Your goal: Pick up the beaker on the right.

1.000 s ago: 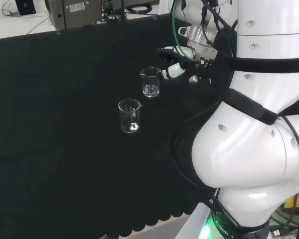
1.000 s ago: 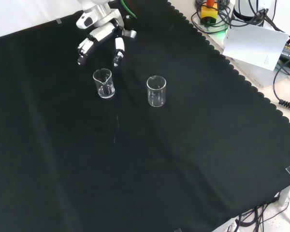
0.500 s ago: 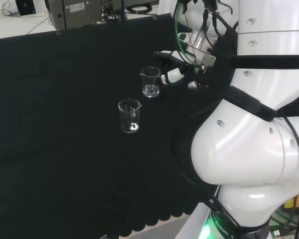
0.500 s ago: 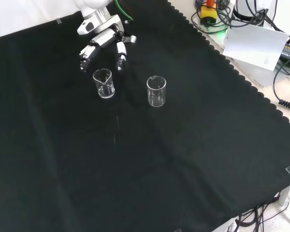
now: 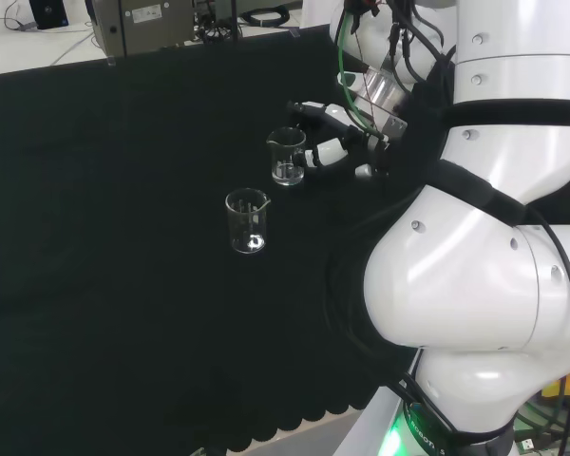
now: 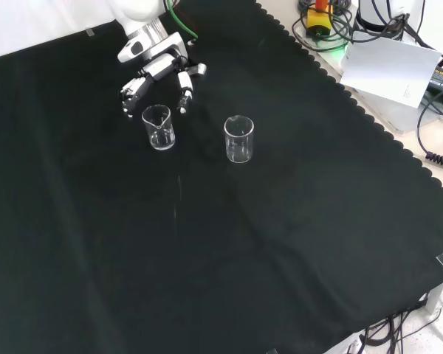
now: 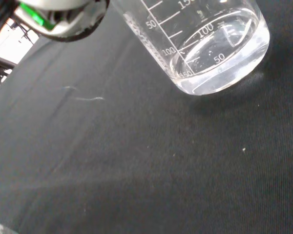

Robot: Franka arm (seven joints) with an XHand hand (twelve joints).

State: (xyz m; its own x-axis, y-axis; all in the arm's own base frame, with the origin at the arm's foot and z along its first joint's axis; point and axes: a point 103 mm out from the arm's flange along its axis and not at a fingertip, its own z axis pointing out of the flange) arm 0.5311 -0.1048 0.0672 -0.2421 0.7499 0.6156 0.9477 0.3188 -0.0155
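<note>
**Fingers spread at the beaker's wall**

Fingers (image 6: 183,92) splayed, gripping nothing, either side of the spouted beaker (image 6: 159,127) in the front view. Hand (image 5: 328,133) sits just right of it in the head view. Glass: light, slick, breakable, so take the mid-wall. Wrist view suggests it holds some clear liquid. Second beaker (image 6: 238,139) stands apart, contents unclear, on the surface (image 6: 280,243).

clear glossy glass beaker (image 7: 205,44); matt black woven cloth (image 7: 136,165).
</note>
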